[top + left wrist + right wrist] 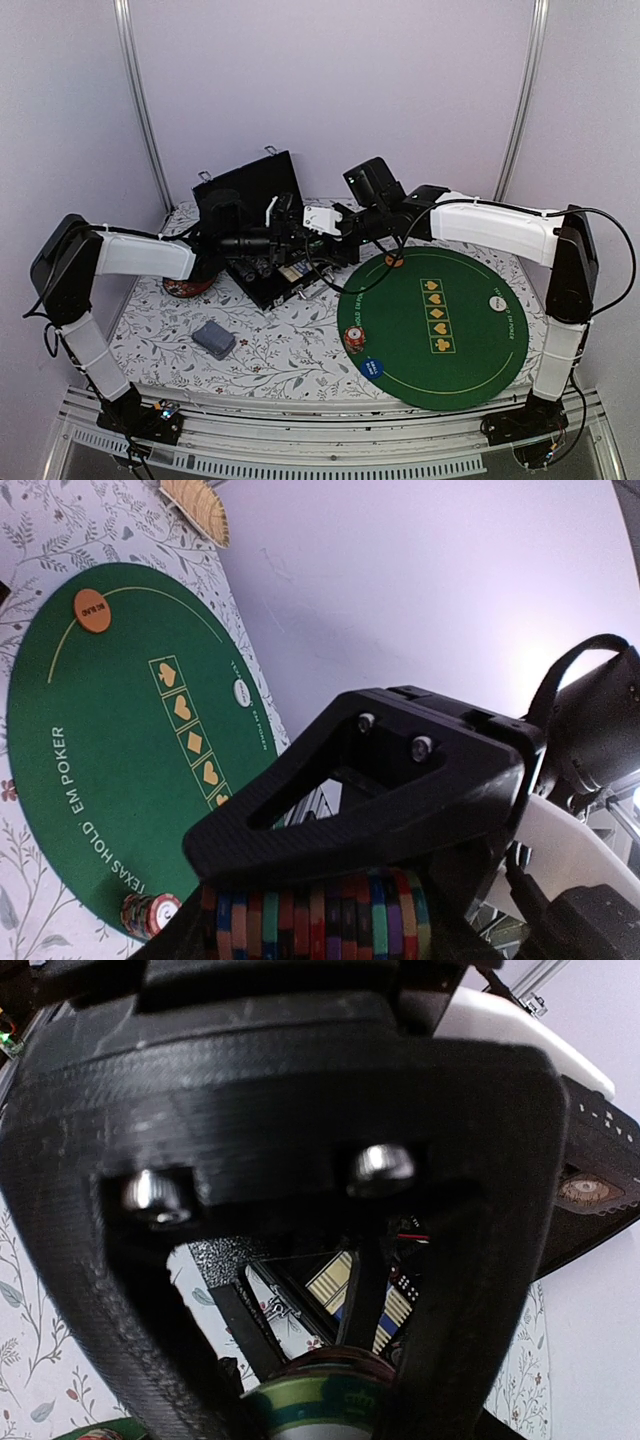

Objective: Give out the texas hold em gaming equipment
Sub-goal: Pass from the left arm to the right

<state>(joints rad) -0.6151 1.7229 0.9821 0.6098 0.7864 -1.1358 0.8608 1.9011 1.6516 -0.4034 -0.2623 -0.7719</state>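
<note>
Left wrist: chip stack (310, 915) half hidden.

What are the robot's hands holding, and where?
The left gripper seems to clamp a row of poker chips by its two ends. For the right gripper, it cannot be told.

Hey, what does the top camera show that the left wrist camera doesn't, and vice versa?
Only the top view: the grey-blue card deck, the blue button disc and the open black case. Only the left wrist view: a row of multicoloured striped chips, clear only here, along the bottom edge. Both: the green poker mat, its orange button, white button and the small chip stack near the mat's rim.
</note>
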